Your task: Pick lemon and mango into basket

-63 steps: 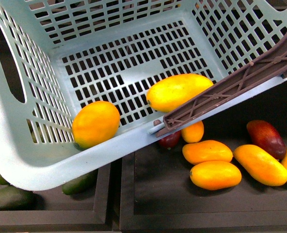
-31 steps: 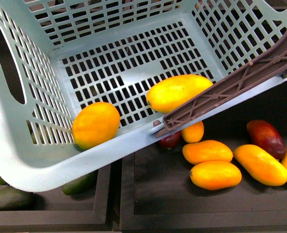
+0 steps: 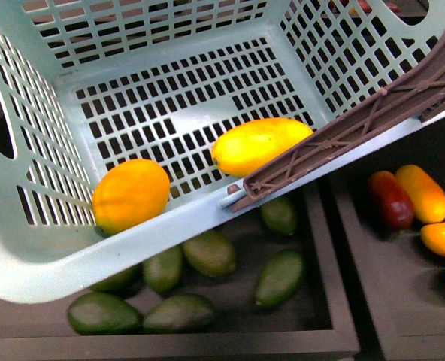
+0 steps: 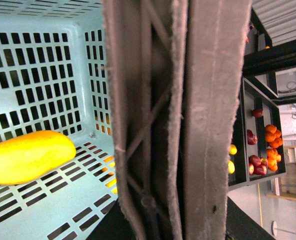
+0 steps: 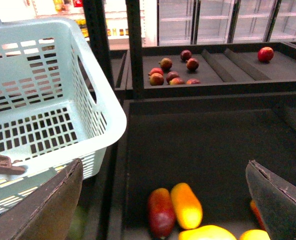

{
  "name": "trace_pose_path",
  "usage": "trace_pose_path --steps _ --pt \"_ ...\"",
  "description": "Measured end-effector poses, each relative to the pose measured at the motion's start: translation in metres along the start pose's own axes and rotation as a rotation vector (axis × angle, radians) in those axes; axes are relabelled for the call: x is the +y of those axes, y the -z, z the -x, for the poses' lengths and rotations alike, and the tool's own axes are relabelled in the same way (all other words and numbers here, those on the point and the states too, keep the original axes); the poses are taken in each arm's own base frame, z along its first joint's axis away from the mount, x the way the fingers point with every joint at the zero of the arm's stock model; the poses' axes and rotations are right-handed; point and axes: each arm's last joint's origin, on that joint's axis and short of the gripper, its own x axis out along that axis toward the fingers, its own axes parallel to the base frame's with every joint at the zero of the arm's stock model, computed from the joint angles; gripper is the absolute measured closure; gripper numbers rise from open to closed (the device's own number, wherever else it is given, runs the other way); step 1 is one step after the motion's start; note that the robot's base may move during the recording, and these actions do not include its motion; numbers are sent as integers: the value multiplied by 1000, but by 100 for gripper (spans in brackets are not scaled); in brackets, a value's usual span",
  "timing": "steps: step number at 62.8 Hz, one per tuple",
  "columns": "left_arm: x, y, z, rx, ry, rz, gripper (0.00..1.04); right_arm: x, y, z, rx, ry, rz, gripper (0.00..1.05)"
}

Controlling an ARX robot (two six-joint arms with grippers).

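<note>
The lemon [image 3: 130, 195] lies on the slotted floor of the basket [image 3: 27, 256], at the lower left of the front view, pressed into the corner where the floor meets the near wall. The mango [image 3: 258, 145] lies on the same floor near the frame's centre, well apart from the lemon, its right end tucked behind the brown handle [image 3: 343, 135], which runs diagonally from the centre up to the upper right corner. In the left wrist view the mango [image 4: 30, 156] shows at the lower left on the pale grid, and the handle [image 4: 188, 115] fills the middle of the frame as a ribbed brown bar; the left claw's own tips cannot be made out there, so I cannot tell whether it is apart or clamped. Below the basket in the front view, a dark tray [image 3: 324, 301] holds green avocados [image 3: 279, 277] across the lower half. At the right edge a second tray holds a dark red mango [image 3: 390, 200] touching an orange mango [image 3: 424, 193], with more orange fruit below. In the right wrist view the right claw [image 5: 165, 200] stands wide apart, its two fingers [image 5: 38, 210] at the lower corners, nothing between them, above the red and orange mangoes.
</note>
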Motion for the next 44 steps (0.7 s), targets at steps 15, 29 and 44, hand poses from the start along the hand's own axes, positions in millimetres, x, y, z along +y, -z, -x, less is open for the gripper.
trace_pose_path --steps 15,29,44 --pt "0 0 0 11 8 -5 87 0 0 0 0 -2 1 9" --pt "0 0 0 10 7 -4 87 0 0 0 0 0 1 9" --pt "0 0 0 4 3 -5 87 0 0 0 1 -2 1 9"
